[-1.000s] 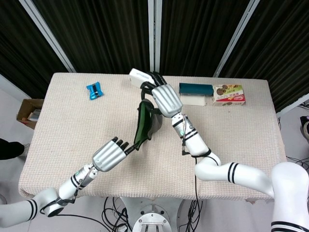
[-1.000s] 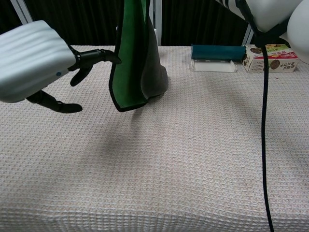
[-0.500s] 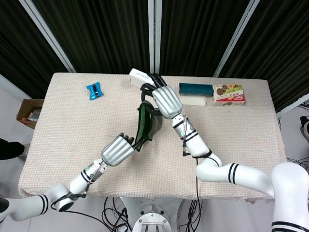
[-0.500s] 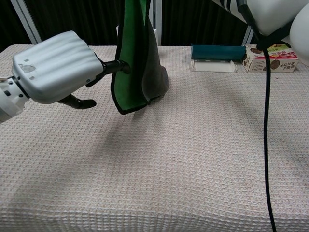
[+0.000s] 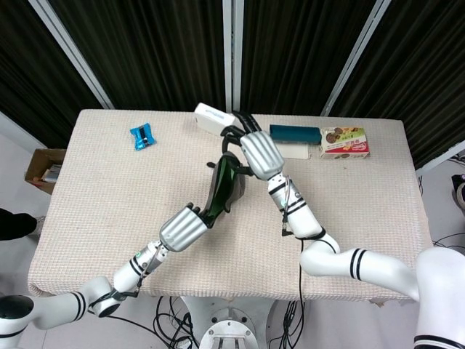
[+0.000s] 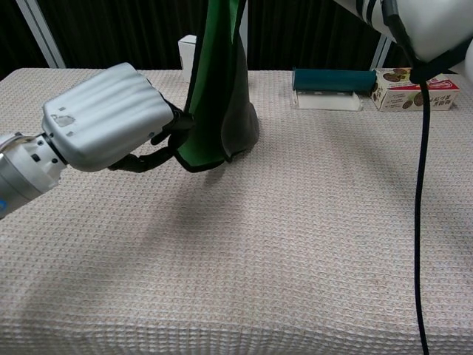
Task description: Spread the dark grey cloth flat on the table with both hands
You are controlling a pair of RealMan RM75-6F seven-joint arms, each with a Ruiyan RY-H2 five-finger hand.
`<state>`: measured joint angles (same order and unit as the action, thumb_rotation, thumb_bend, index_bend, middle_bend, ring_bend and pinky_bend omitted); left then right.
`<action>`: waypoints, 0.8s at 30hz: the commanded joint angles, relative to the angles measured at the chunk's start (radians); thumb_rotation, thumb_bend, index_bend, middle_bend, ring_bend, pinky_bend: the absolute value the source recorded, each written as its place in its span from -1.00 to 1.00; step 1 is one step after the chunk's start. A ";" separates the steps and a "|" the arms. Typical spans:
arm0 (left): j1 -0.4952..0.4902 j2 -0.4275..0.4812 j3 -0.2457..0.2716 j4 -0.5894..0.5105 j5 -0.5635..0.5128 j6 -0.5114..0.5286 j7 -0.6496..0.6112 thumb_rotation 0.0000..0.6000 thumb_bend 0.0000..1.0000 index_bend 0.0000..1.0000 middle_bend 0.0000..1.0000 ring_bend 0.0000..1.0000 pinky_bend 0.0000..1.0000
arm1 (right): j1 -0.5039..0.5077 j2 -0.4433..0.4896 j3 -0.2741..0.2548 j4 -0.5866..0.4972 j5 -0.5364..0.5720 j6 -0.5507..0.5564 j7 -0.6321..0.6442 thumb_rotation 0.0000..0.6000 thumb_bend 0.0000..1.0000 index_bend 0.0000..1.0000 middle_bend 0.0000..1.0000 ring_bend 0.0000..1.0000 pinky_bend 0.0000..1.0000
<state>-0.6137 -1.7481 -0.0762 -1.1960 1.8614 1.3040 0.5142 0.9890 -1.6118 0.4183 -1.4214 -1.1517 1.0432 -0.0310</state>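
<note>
The dark grey cloth (image 5: 227, 185) with a green inner side hangs as a tall fold above the middle of the table, its lower end touching the tabletop (image 5: 109, 189). My right hand (image 5: 260, 154) grips its top end; the chest view shows only part of that arm and its black cable. My left hand (image 5: 183, 227) is at the cloth's lower left edge. In the chest view the left hand (image 6: 107, 118) has its fingers curled onto the green edge of the cloth (image 6: 222, 96), thumb below.
A blue packet (image 5: 142, 136) lies at the back left. A white box (image 5: 213, 118) stands behind the cloth. A teal box (image 5: 295, 134) and a biscuit box (image 5: 344, 142) sit at the back right. A cardboard box (image 5: 45, 169) stands on the floor left.
My left hand moved right and forward to the cloth and closed its fingers on the lower edge. My right hand shifted slightly right with the cloth's top.
</note>
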 commanded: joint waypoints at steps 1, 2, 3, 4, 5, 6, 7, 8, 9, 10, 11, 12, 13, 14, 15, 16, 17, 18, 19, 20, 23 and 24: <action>0.006 -0.019 0.008 0.024 -0.002 0.053 -0.072 1.00 -0.08 0.37 0.32 0.60 0.73 | -0.028 0.015 -0.009 -0.031 0.001 0.018 0.024 1.00 0.13 0.54 -0.41 -1.00 -1.00; 0.008 -0.023 0.010 0.034 -0.001 0.071 -0.101 1.00 -0.08 0.37 0.32 0.60 0.73 | -0.040 0.022 -0.014 -0.043 -0.003 0.024 0.032 1.00 0.13 0.54 -0.41 -1.00 -1.00; 0.007 -0.025 0.012 0.043 0.004 0.084 -0.116 1.00 -0.08 0.37 0.32 0.60 0.73 | -0.048 0.028 -0.018 -0.051 -0.006 0.027 0.037 1.00 0.13 0.54 -0.41 -1.00 -1.00; 0.007 -0.027 0.013 0.053 0.010 0.100 -0.126 1.00 -0.07 0.36 0.32 0.60 0.74 | -0.055 0.034 -0.022 -0.058 -0.008 0.030 0.040 1.00 0.13 0.54 -0.41 -1.00 -1.00; 0.007 -0.029 0.016 0.066 0.017 0.115 -0.137 1.00 -0.07 0.35 0.32 0.60 0.74 | -0.063 0.042 -0.025 -0.067 -0.010 0.034 0.044 1.00 0.13 0.54 -0.41 -1.00 -1.00; 0.007 -0.029 0.018 0.073 0.020 0.124 -0.144 1.00 -0.07 0.35 0.32 0.60 0.74 | -0.069 0.047 -0.026 -0.073 -0.012 0.036 0.048 1.00 0.13 0.54 -0.41 -1.00 -1.00; 0.006 -0.029 0.020 0.078 0.022 0.131 -0.150 1.00 -0.07 0.34 0.32 0.60 0.74 | -0.074 0.053 -0.027 -0.080 -0.012 0.037 0.051 1.00 0.13 0.54 -0.41 -1.00 -1.00; 0.004 -0.027 0.021 0.083 0.024 0.137 -0.155 1.00 -0.07 0.34 0.32 0.59 0.74 | -0.080 0.060 -0.028 -0.087 -0.013 0.038 0.055 1.00 0.13 0.54 -0.41 -1.00 -1.00; 0.003 -0.024 0.021 0.085 0.026 0.141 -0.155 1.00 -0.07 0.34 0.32 0.59 0.74 | -0.083 0.064 -0.027 -0.092 -0.014 0.039 0.056 1.00 0.13 0.54 -0.41 -1.00 -1.00; 0.002 -0.020 0.020 0.087 0.027 0.146 -0.154 1.00 -0.07 0.34 0.32 0.58 0.74 | -0.085 0.069 -0.027 -0.096 -0.015 0.040 0.056 1.00 0.13 0.54 -0.41 -1.00 -1.00; 0.000 -0.013 0.020 0.088 0.029 0.150 -0.152 1.00 -0.07 0.34 0.32 0.57 0.74 | -0.087 0.075 -0.024 -0.099 -0.015 0.041 0.054 1.00 0.13 0.54 -0.41 -1.00 -1.00; -0.003 -0.005 0.018 0.090 0.031 0.153 -0.149 1.00 -0.07 0.34 0.32 0.57 0.74 | -0.086 0.079 -0.020 -0.098 -0.012 0.039 0.051 1.00 0.13 0.54 -0.41 -1.00 -1.00; -0.006 0.004 0.016 0.091 0.032 0.155 -0.145 1.00 -0.07 0.34 0.32 0.56 0.74 | -0.083 0.084 -0.016 -0.095 -0.007 0.034 0.045 1.00 0.13 0.54 -0.41 -1.00 -1.00; -0.012 0.019 0.011 0.092 0.033 0.156 -0.139 1.00 -0.07 0.34 0.32 0.54 0.74 | -0.078 0.091 -0.008 -0.088 0.001 0.027 0.034 1.00 0.13 0.54 -0.41 -1.00 -1.00; -0.016 0.031 0.006 0.093 0.033 0.158 -0.136 1.00 -0.07 0.34 0.32 0.54 0.74 | -0.072 0.093 0.001 -0.079 0.008 0.024 0.028 1.00 0.13 0.54 -0.41 -1.00 -1.00; -0.022 0.043 0.000 0.093 0.032 0.158 -0.135 1.00 -0.07 0.34 0.32 0.53 0.74 | -0.067 0.096 0.010 -0.071 0.016 0.020 0.023 1.00 0.13 0.54 -0.41 -1.00 -1.00; -0.030 0.060 -0.010 0.098 0.030 0.160 -0.137 1.00 -0.07 0.34 0.32 0.53 0.74 | -0.059 0.099 0.023 -0.059 0.028 0.013 0.020 1.00 0.13 0.54 -0.41 -1.00 -1.00; -0.037 0.072 -0.020 0.102 0.027 0.161 -0.141 1.00 -0.08 0.34 0.32 0.53 0.74 | -0.053 0.101 0.032 -0.050 0.037 0.008 0.020 1.00 0.13 0.54 -0.40 -1.00 -1.00; -0.045 0.084 -0.029 0.108 0.023 0.163 -0.150 1.00 -0.07 0.34 0.32 0.52 0.74 | -0.047 0.102 0.041 -0.040 0.045 0.002 0.019 1.00 0.13 0.54 -0.40 -1.00 -1.00; -0.055 0.097 -0.044 0.121 0.017 0.169 -0.164 1.00 -0.07 0.34 0.32 0.51 0.74 | -0.038 0.103 0.052 -0.022 0.058 -0.008 0.020 1.00 0.13 0.54 -0.40 -1.00 -1.00; -0.077 0.129 -0.084 0.154 -0.008 0.176 -0.180 1.00 -0.06 0.33 0.32 0.50 0.74 | -0.016 0.100 0.079 0.025 0.084 -0.035 0.042 1.00 0.12 0.54 -0.39 -1.00 -1.00; -0.083 0.138 -0.092 0.159 -0.014 0.177 -0.183 1.00 -0.06 0.32 0.31 0.50 0.75 | -0.011 0.098 0.085 0.038 0.086 -0.037 0.049 1.00 0.10 0.54 -0.39 -1.00 -1.00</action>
<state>-0.6842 -1.6231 -0.1541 -1.0495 1.8593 1.4761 0.3404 0.9638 -1.5120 0.4874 -1.4057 -1.0787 1.0193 0.0048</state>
